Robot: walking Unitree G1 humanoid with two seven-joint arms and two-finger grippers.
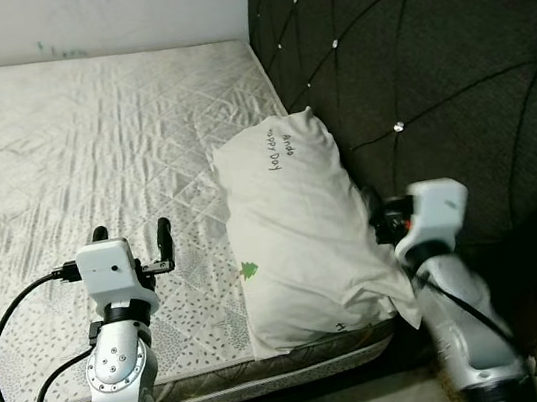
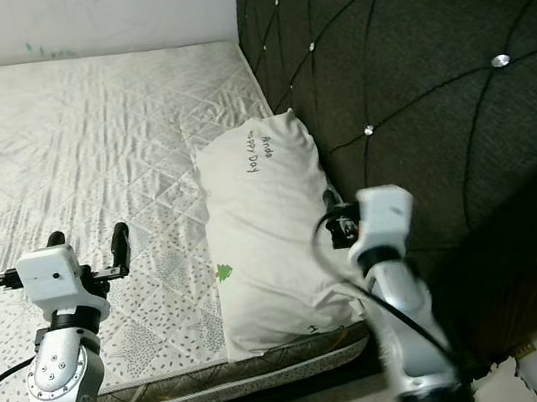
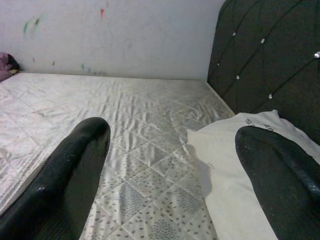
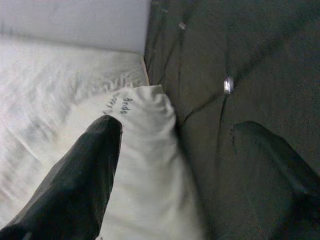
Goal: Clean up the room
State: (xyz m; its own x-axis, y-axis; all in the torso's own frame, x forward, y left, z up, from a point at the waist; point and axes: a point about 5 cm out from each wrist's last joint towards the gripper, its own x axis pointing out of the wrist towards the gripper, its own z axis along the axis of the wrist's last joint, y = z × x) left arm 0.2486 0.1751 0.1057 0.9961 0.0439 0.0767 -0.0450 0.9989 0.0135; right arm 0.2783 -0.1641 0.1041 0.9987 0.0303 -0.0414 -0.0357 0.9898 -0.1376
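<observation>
Pillow (image 1: pixel 294 238) just left of right gripper (image 4: pixel 175 170).

A bare quilted mattress (image 1: pixel 70 160) carries one white pillow (image 1: pixel 299 237) (handwriting on it, perhaps a name) against the headboard (image 1: pixel 430 66).

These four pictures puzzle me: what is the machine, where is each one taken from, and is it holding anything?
It is a walking robot with two silver arms, tidying a bedroom. The two wide pictures come from cameras in its head, looking down at a mattress with a white pillow lying against the dark padded headboard. The other two come from cameras on its wrists, looking along each arm's two black fingers. The left end effector is above the mattress, fingers apart and holding nothing. The right end effector, blurred in the head views, is open at the pillow's edge next to the headboard, one finger over the pillow, not yet gripping it.
</observation>
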